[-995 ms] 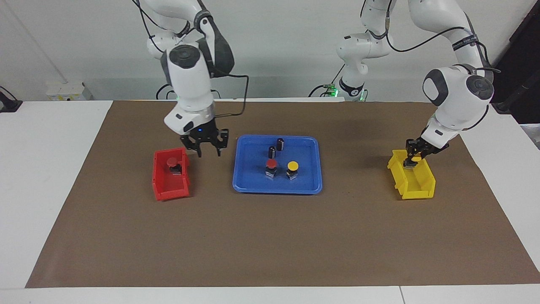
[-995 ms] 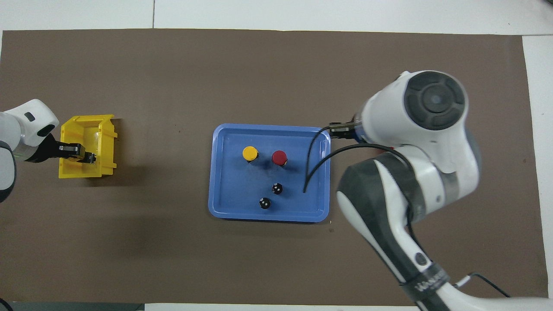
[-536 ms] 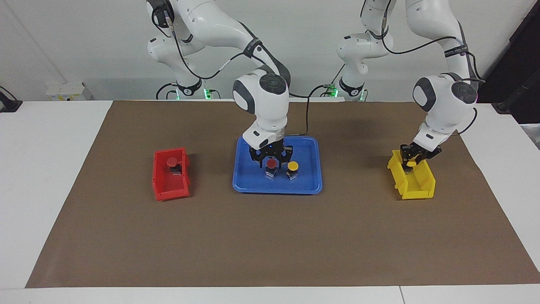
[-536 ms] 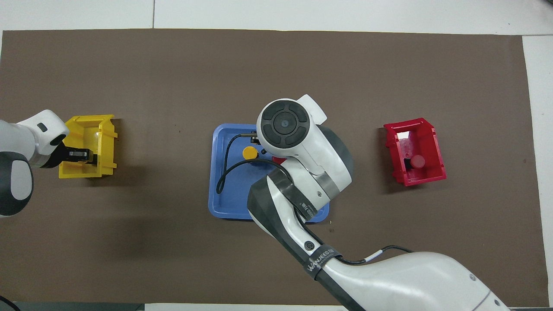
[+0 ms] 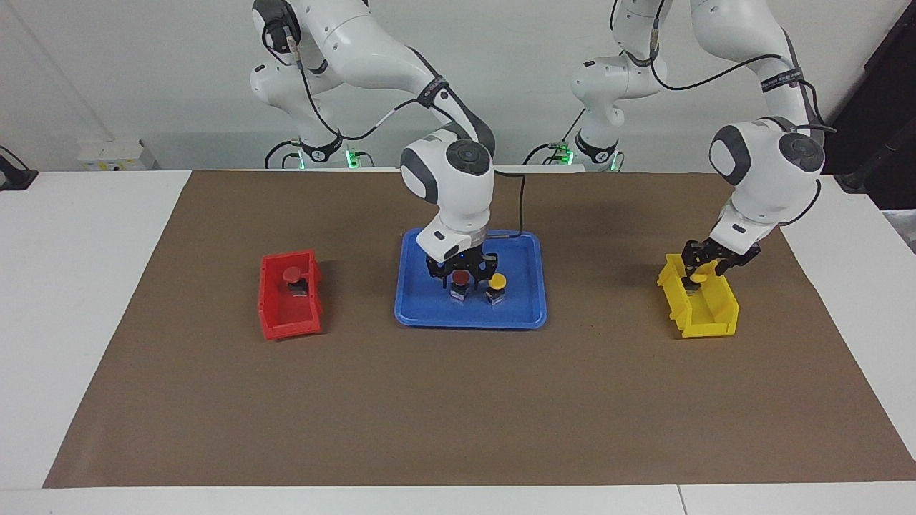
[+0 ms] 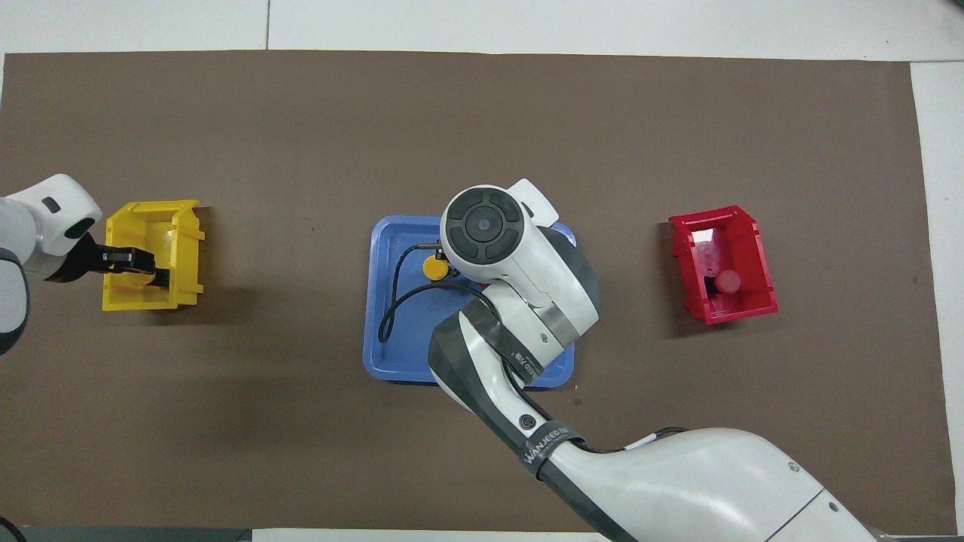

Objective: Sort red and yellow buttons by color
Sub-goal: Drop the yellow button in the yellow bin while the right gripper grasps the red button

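**Two arms busy with the buttons**

The right gripper [image 5: 461, 275] was low in the flat blue plastic tray [image 5: 526, 315], its fingers open on both sides of a round red-capped button [image 5: 461, 277]. A yellow-capped button [image 5: 497, 282] stood just beside it in the tray. Toward the right arm's end from the tray, a small red plastic bin [image 5: 275, 325] held another red-capped button [image 5: 291, 275]. Toward the left arm's end, the left gripper [image 5: 699, 271] was letting go of a second yellow-capped button [image 5: 703, 269] over a small yellow plastic bin [image 5: 708, 320].

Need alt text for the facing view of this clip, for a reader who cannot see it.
The right gripper is down over a red button in the blue tray, beside a yellow button. The left gripper is letting go of another yellow button over the yellow bin; the red bin holds one red button.
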`<state>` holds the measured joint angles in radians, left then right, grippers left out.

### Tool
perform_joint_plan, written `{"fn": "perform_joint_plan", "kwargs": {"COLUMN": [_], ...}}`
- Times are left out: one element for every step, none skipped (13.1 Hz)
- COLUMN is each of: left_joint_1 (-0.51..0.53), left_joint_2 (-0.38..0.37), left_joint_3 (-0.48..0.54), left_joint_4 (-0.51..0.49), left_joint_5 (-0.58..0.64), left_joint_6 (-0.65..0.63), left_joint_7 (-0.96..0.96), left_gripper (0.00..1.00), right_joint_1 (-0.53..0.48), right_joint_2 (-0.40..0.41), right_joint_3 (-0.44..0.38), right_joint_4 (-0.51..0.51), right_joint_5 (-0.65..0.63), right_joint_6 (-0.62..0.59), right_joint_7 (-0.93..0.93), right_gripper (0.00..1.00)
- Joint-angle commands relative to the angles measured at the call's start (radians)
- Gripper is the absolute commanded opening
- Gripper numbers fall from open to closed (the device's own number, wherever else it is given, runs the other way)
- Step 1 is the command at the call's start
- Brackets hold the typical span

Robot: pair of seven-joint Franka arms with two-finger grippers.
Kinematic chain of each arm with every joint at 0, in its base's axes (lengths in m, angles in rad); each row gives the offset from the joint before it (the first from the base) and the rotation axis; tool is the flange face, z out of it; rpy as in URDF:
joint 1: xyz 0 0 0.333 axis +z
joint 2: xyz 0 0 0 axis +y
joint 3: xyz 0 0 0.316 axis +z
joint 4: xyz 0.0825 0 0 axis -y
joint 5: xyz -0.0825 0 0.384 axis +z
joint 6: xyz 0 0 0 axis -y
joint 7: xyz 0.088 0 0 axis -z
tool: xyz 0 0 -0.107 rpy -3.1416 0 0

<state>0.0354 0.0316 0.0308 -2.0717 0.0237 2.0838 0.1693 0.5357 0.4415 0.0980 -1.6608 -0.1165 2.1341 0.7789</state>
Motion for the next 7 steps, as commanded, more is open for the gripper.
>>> {"fn": "perform_joint_plan", "kwargs": {"left_joint_1": [-0.014,-0.032,-0.058,-0.115,-0.168,-0.213,-0.244], "left_joint_2": [0.005,0.002,0.001,0.001,-0.001,-0.004,-0.006], "left_joint_3": [-0.011,-0.012,-0.017,-0.017,-0.019,-0.02,-0.022], "left_joint_4": [0.223,0.281,0.318,0.337,0.331,0.321,0.318], "left_joint_5": [0.021,0.021,0.021,0.021,0.019,0.018,0.016], "left_joint_6": [-0.259,-0.33,-0.372,-0.387,-0.369,-0.345,-0.334], "left_joint_7": [-0.004,-0.007,-0.025,-0.092,-0.184,-0.262,-0.302], "left_gripper": [1.0,1.0,1.0,1.0,1.0,1.0,1.0], "right_joint_1": [0.001,0.001,0.007,0.016,0.018,0.018,0.02], "right_joint_2": [-0.033,-0.035,-0.035,-0.038,-0.04,-0.041,-0.041], "right_joint_3": [0.0,0.002,0.002,0.003,0.003,0.003,0.005], "right_joint_4": [-0.059,-0.065,-0.068,-0.069,-0.071,-0.077,-0.079], "right_joint_5": [-0.017,-0.017,-0.017,-0.015,-0.017,-0.017,-0.015], "right_joint_6": [0.041,0.043,0.043,0.043,0.04,0.038,0.03], "right_joint_7": [0.014,0.014,0.016,0.016,0.016,0.016,0.016], "right_gripper": [0.67,0.67,0.67,0.67,0.67,0.66,0.66]}}
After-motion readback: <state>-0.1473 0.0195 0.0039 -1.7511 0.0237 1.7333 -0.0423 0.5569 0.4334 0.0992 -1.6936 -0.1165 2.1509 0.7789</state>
